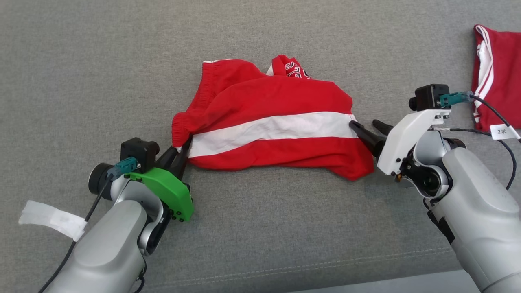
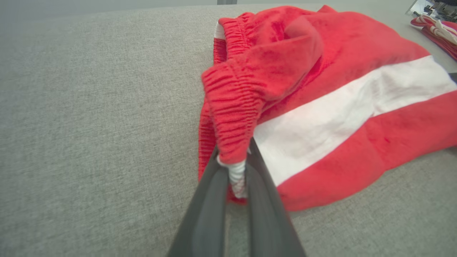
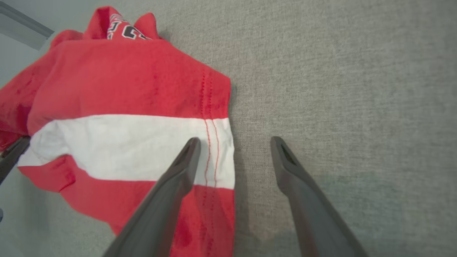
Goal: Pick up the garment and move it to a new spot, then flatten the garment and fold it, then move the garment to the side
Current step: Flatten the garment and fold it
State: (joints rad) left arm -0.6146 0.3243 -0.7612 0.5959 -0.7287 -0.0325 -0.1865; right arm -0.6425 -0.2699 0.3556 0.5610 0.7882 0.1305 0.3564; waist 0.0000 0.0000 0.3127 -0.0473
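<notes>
A second red cloth (image 1: pixel 492 73) with white stripes lies beyond the right gripper (image 1: pixel 364 123), off to its outer side and well apart from it, cut by the picture's edge. It rests on a desk (image 1: pixel 81 61) covered in grey woven fabric, which spreads on all sides of that gripper. A stitched seam (image 1: pixel 325 265) runs across the fabric behind the gripper, near the front edge, with a pale strip of floor (image 1: pixel 386 285) past it.

Head view's right edge cuts off a second garment (image 1: pixel 504 61); the middle garment (image 1: pixel 268 101) folds over its lettering (image 1: pixel 295 71).
</notes>
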